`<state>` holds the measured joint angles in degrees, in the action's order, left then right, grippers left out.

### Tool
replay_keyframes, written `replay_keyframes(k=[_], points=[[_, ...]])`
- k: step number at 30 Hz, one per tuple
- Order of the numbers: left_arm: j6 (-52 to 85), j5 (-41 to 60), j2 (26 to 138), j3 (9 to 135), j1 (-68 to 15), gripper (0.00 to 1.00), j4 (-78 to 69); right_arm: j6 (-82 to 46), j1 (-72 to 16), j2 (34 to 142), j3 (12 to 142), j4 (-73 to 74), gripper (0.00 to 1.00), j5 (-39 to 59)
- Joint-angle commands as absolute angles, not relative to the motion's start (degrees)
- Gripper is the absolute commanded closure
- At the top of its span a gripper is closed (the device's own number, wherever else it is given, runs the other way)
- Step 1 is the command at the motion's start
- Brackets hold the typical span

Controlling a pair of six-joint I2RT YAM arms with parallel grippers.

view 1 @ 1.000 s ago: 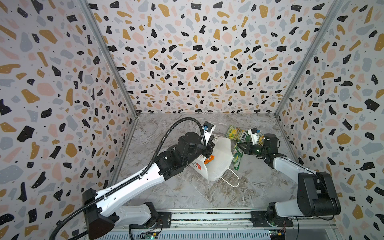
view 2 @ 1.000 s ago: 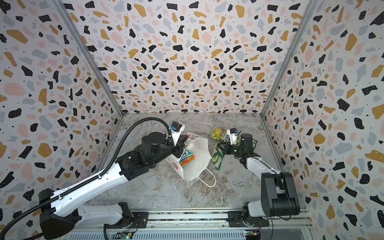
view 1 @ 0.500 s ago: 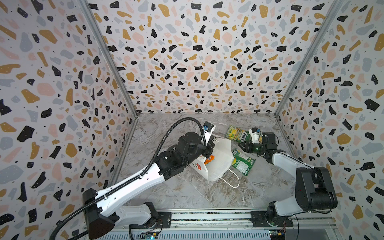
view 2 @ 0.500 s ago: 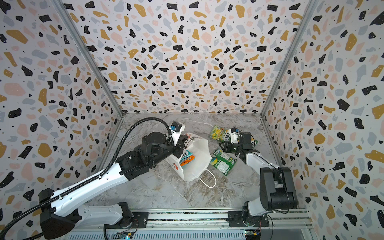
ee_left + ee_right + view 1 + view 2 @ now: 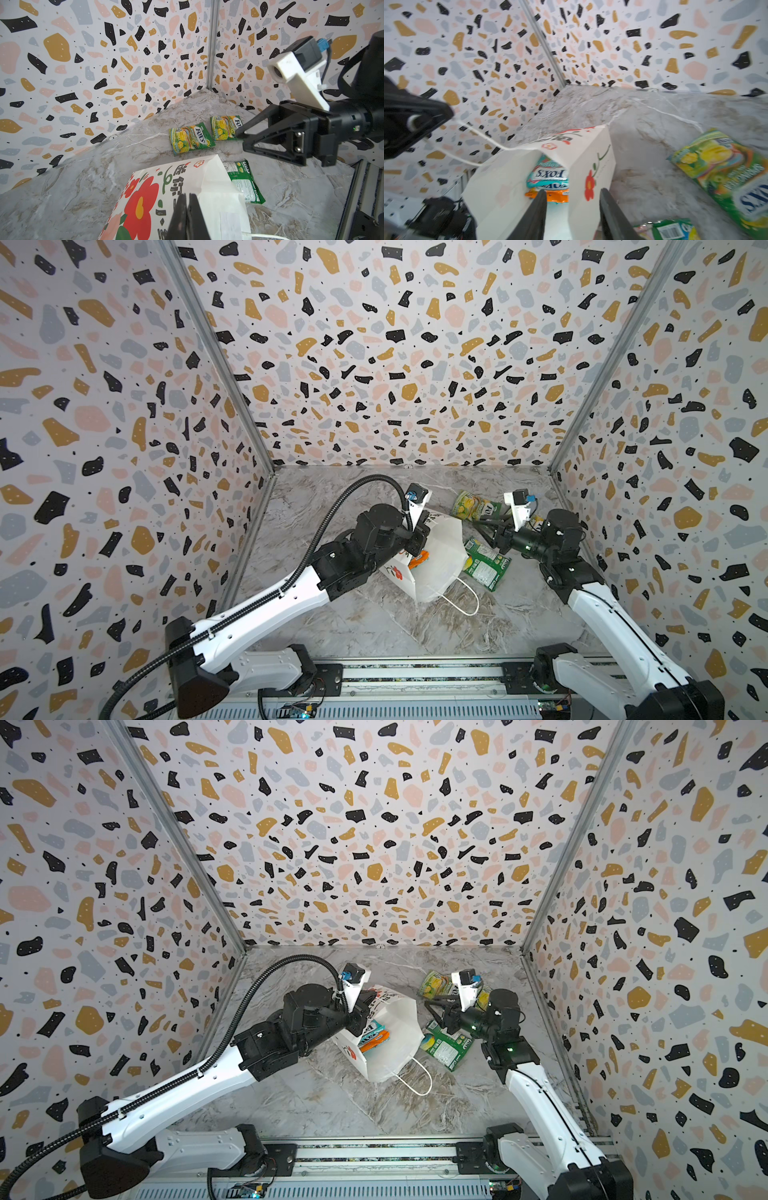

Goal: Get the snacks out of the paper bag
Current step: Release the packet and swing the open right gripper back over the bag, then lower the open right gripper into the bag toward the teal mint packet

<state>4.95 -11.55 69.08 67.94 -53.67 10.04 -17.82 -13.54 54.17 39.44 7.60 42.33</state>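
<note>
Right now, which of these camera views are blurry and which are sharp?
Right wrist view: motion-smeared, lettering on the green-yellow pouch streaked. Left wrist view: crisp, print on the paper bag legible. Both top views: sharp and evenly lit.

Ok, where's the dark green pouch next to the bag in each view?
In a top view: dark green pouch lies flat, right of centre, against the paper bag.
In a top view: same spot, right of the bag.
Left wrist: back label up, one edge hidden behind the bag's white side.
Right wrist: barcode showing, cropped by the frame edge, beside the bag.
Shared landmark: the bag.
</note>
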Motion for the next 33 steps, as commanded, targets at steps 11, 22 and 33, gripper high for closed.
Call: replay_keyframes(k=[11, 22, 33], points=[[4.2, -12.1, 68.8, 67.5, -53.3, 1.0, 6.7, -14.3, -30.7, 54.4, 35.1, 5.6, 0.56, 41.5], [4.2, -12.6, 68.6, 67.4, -53.2, 1.0, 6.7, -10.0, -40.8, 66.6, 38.1, 1.9, 0.56, 30.0], [4.1, -12.3, 68.4, 67.5, -53.2, 1.0, 6.7, -14.4, -43.4, 76.8, 43.7, 0.4, 0.56, 19.7]])
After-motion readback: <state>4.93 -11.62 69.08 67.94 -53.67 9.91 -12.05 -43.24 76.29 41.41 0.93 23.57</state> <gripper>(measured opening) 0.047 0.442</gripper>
